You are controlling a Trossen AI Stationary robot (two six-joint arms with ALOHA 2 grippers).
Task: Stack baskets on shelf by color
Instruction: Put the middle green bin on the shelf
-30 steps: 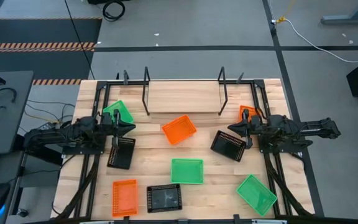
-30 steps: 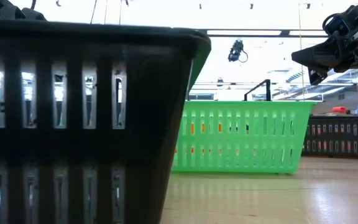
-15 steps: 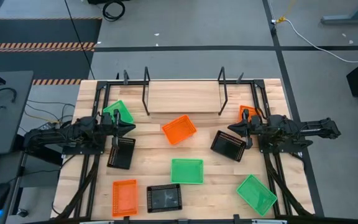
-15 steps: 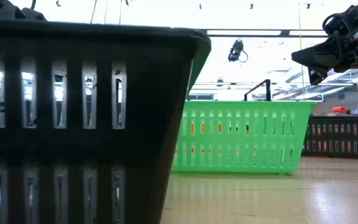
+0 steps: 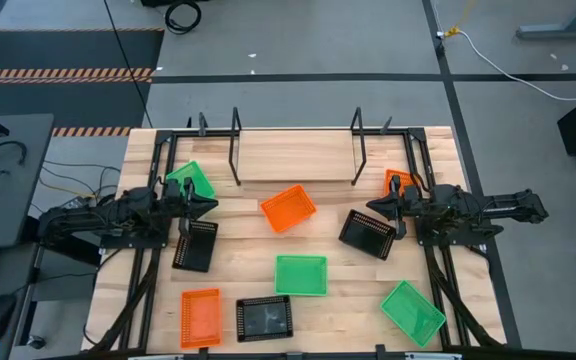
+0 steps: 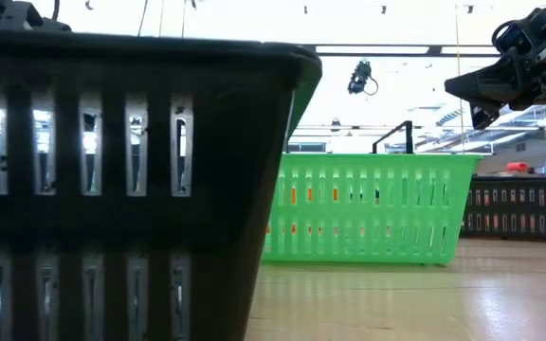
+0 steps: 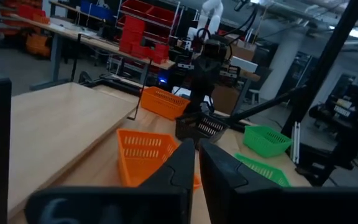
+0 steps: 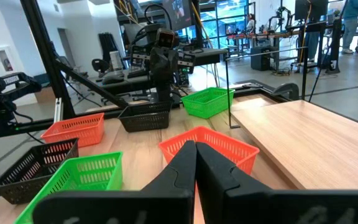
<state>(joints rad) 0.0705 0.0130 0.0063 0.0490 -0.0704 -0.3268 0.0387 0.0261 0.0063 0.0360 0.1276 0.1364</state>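
The shelf (image 5: 296,157), a pale board between thin black rods, stands at the far edge of the desk (image 5: 348,300), and no basket is on it; all the baskets lie scattered on the desk in front of it. Nearest the shelf is an orange basket (image 5: 288,209), just in front of its middle. A green basket (image 5: 190,181) lies beside the shelf's left end and another orange basket (image 5: 402,182) beside its right end, partly hidden under the right arm. Further from the shelf, a black basket (image 5: 195,245) sits on the left and a second black basket (image 5: 368,234) on the right, with a green basket (image 5: 300,275) between them and nearer the front. Farthest from the shelf, along the front edge, lie a third orange basket (image 5: 200,317), a third black basket (image 5: 264,319) and a third green basket (image 5: 412,311). The left pincer (image 5: 206,205) hangs above the desk in front of the shelf's left end, between the green and black baskets there, its fingers nearly together and holding nothing. The right pincer (image 5: 374,207) hangs in front of the shelf's right end, over the edge of the black basket there, its fingers pressed together and empty.
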